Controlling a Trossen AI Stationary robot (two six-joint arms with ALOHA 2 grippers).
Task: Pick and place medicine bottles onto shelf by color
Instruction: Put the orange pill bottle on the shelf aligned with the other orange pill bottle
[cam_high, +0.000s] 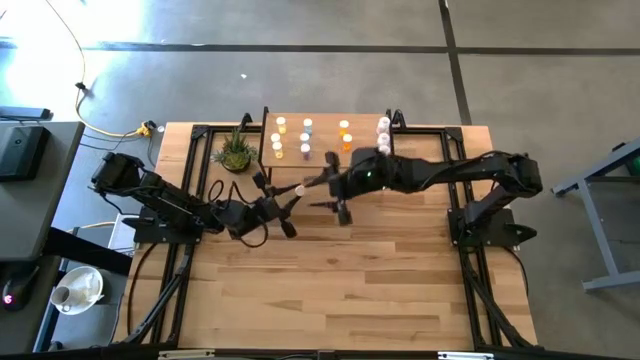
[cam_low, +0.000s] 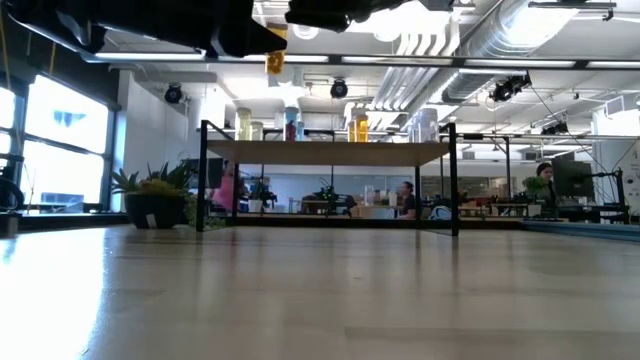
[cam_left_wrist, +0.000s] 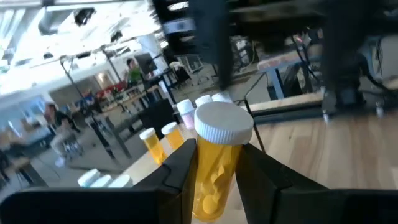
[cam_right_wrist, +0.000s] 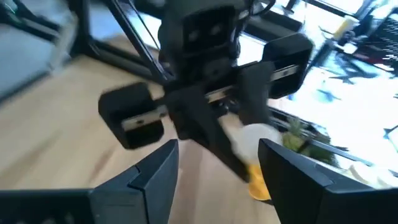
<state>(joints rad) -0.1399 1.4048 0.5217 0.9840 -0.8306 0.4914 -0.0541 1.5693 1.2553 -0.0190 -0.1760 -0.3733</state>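
Observation:
A yellow medicine bottle (cam_left_wrist: 214, 171) with a white cap (cam_left_wrist: 224, 122) is held above the table's middle by my left gripper (cam_high: 288, 197), which is shut on it. It also shows as the yellow bottle (cam_low: 274, 62) high in the low view. My right gripper (cam_high: 328, 190) hovers just to the right of it, facing it, open, with nothing between its fingers (cam_right_wrist: 155, 174). The shelf (cam_high: 325, 135) stands at the far edge on black legs. Several bottles stand on it in groups: yellow (cam_high: 279, 148), pale blue (cam_high: 306, 148), orange (cam_high: 345, 143) and pinkish-white (cam_high: 383, 126). My left gripper pinches the bottle's yellow body (cam_left_wrist: 208, 186) between its two fingers, below the cap. The fingers reach in level from the table's left. The capped end (cam_high: 299, 188) sticks out past the fingertips, and the bottle is lifted clear of the table.
A small green potted plant (cam_high: 235, 152) stands on the table left of the shelf. Black frame rails (cam_high: 195, 160) run along the table's left and right sides. Bare wood tabletop (cam_high: 340, 290) lies nearer than both arms. People sit in the room beyond.

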